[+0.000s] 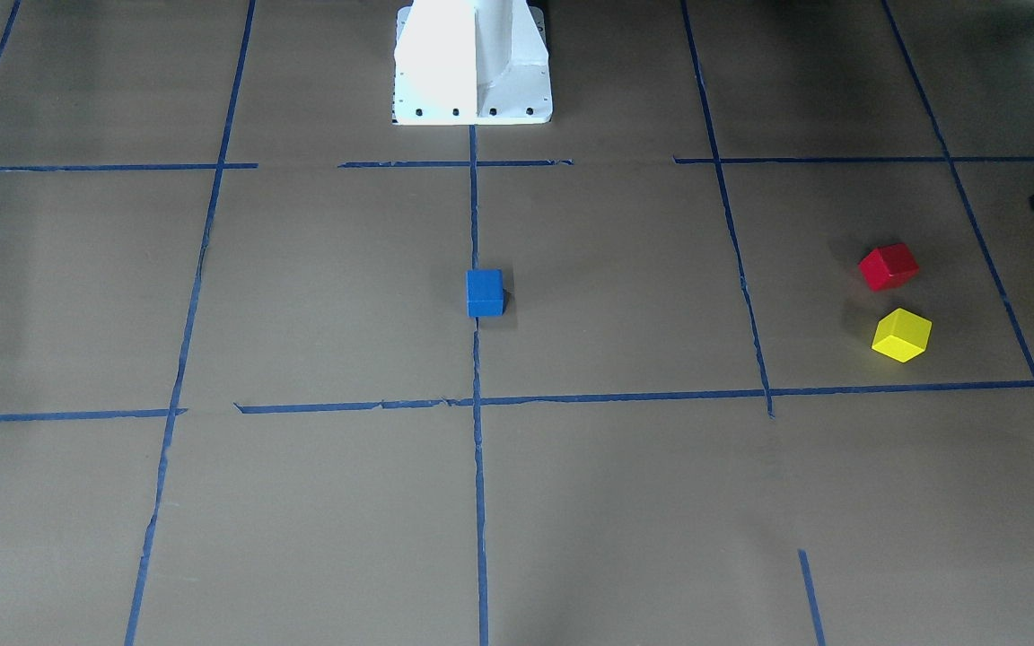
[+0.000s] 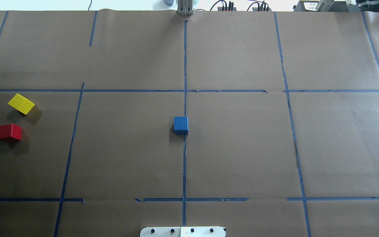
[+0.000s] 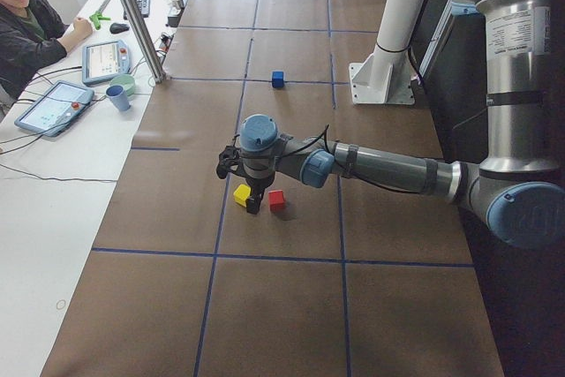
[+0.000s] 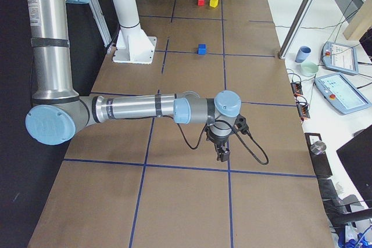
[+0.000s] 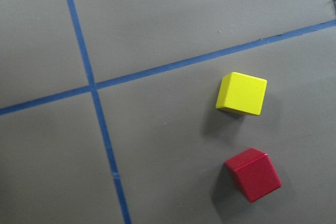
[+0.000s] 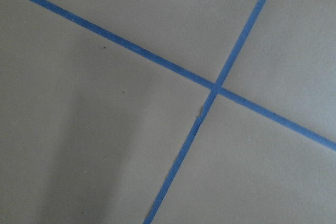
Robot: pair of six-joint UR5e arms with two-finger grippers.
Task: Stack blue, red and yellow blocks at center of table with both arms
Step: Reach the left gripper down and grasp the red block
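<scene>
The blue block [image 2: 180,125] sits on the tape line at the table's centre, also in the front view [image 1: 485,293]. The red block [image 2: 9,132] and the yellow block [image 2: 21,103] lie close together, apart, on the robot's far left. The left wrist view looks down on the yellow block [image 5: 241,94] and the red block [image 5: 253,174]; no fingers show there. The left gripper [image 3: 253,205] hangs above them, and I cannot tell if it is open. The right gripper [image 4: 222,154] hangs over bare paper far from all blocks; I cannot tell its state.
Brown paper with blue tape grid lines [image 2: 184,164] covers the table. The white robot base [image 1: 472,63] stands at the table's near edge behind the blue block. An operator [image 3: 26,24], tablets and a cup [image 3: 117,96] are on the side bench.
</scene>
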